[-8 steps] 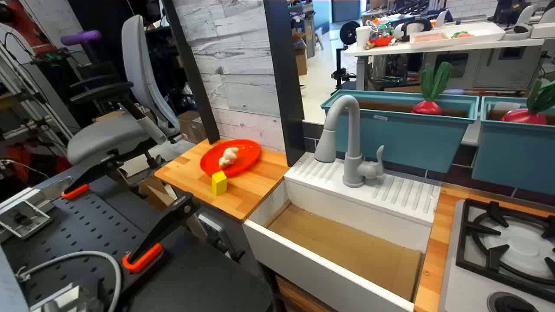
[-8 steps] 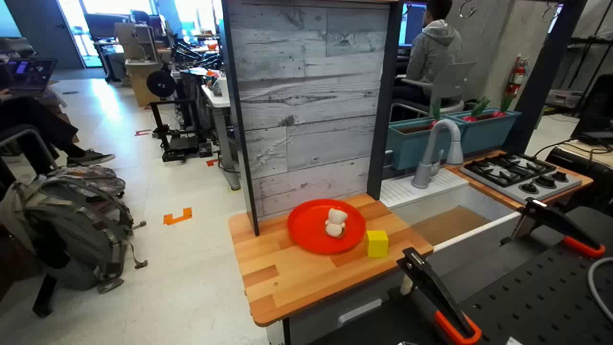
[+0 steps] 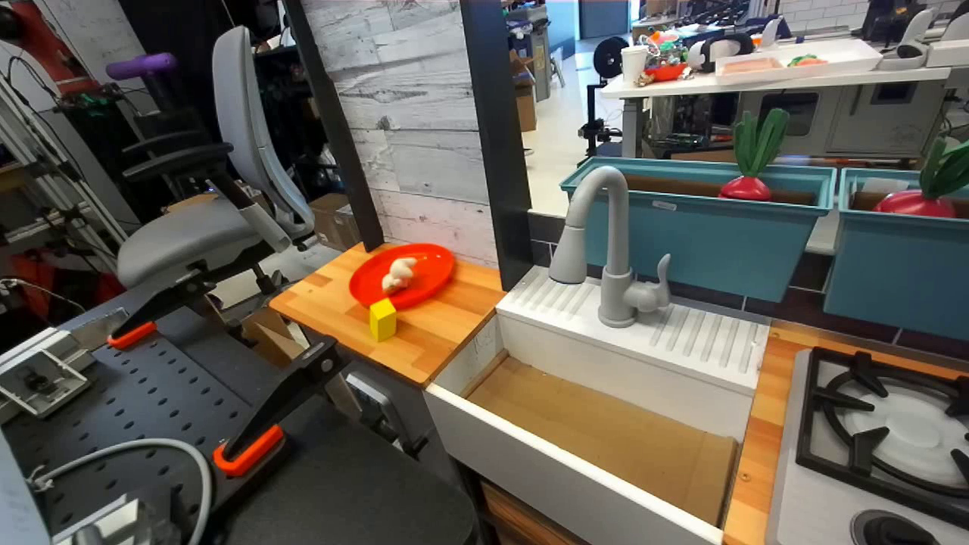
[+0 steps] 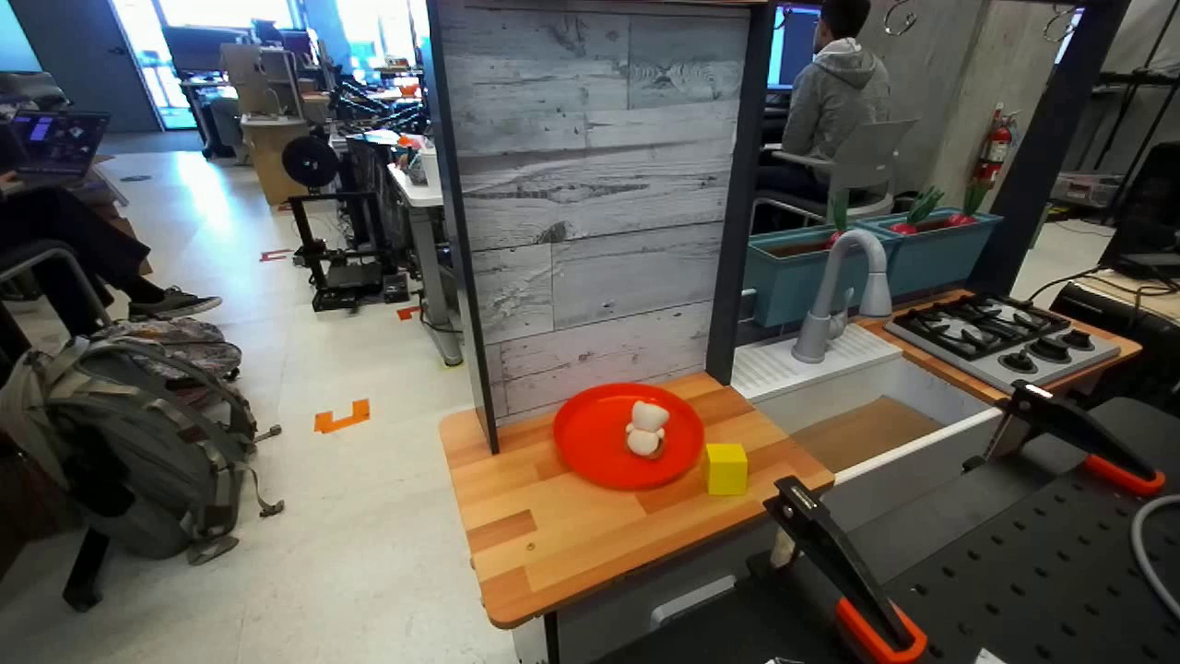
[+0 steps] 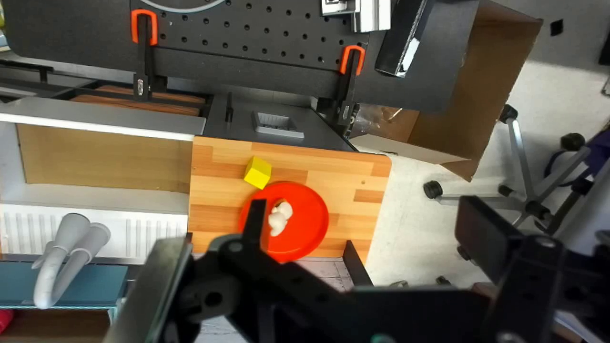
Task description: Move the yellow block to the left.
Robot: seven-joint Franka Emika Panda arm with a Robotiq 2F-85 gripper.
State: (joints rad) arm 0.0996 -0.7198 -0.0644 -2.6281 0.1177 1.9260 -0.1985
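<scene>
Nothing has moved on the striped wooden counter [image 5: 340,170], so with my black claw [image 5: 368,220] spread wide and empty, I should straddle that small yellow cubic block [image 5: 258,172] there, missing the round red plate [image 5: 306,220] beside it.

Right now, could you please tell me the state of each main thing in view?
Yellow block, ungripped, on the wooden counter beside the red plate
Red plate, flat on the counter
White toy, resting on the plate
Fingers, open, spread wide
Faucet, no water visible
Stove, no flame visible
Sink, brown board on its bottom
</scene>
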